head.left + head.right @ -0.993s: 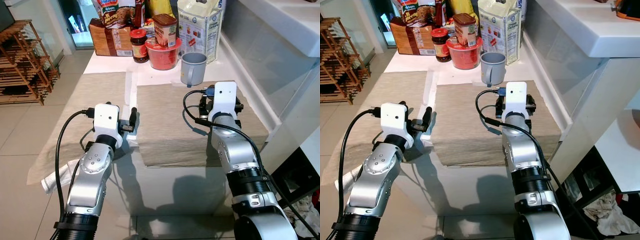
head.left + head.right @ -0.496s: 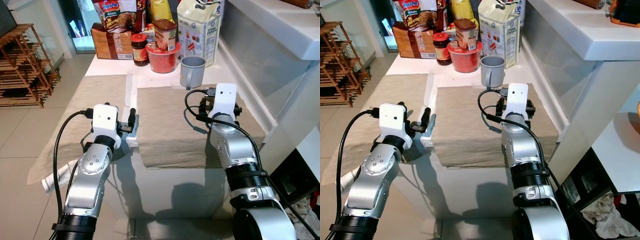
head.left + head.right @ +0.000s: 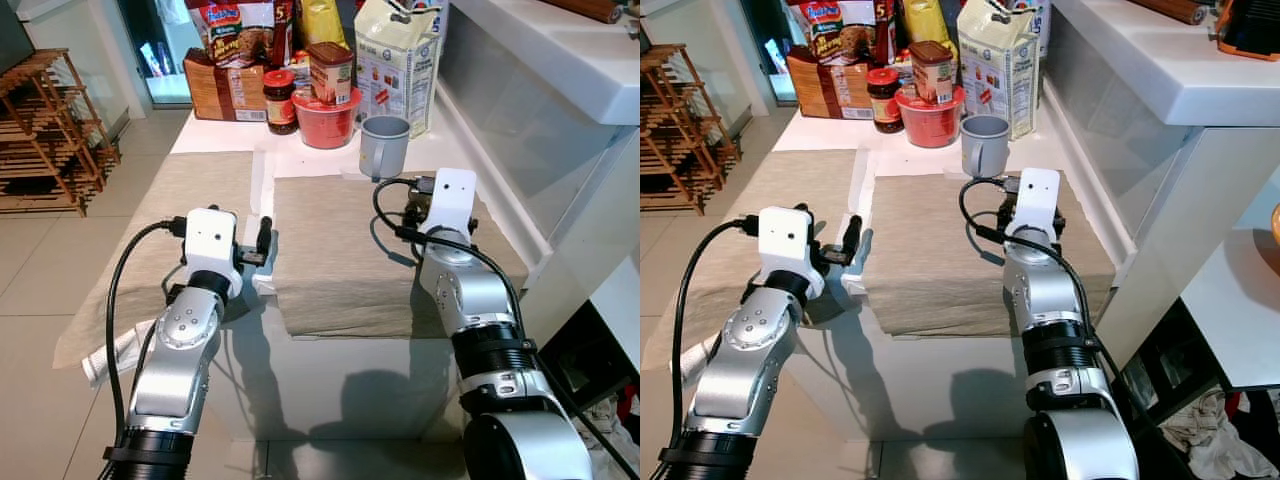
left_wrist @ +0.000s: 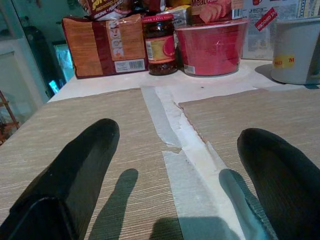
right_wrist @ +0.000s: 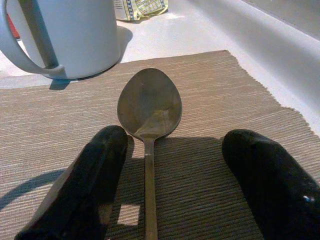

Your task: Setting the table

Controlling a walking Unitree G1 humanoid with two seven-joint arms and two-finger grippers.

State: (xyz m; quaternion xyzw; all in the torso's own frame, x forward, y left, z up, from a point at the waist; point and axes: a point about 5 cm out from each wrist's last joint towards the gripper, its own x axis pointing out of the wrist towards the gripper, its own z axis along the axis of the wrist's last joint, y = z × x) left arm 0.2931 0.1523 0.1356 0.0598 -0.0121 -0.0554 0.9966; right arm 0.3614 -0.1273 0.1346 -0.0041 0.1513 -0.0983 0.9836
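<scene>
My right gripper (image 5: 170, 175) stands wide open over the spoon (image 5: 149, 112), which lies flat on the right placemat (image 3: 340, 250) just short of the grey mug (image 3: 384, 143). Since a second ago the arm has eased down slightly. My left gripper (image 4: 185, 170) hovers open over the seam between the placemats, holding nothing.

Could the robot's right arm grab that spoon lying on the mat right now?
Probably yes. The right gripper is open with a finger on each side of the spoon, which lies flat on the placemat; nothing blocks it.
</scene>
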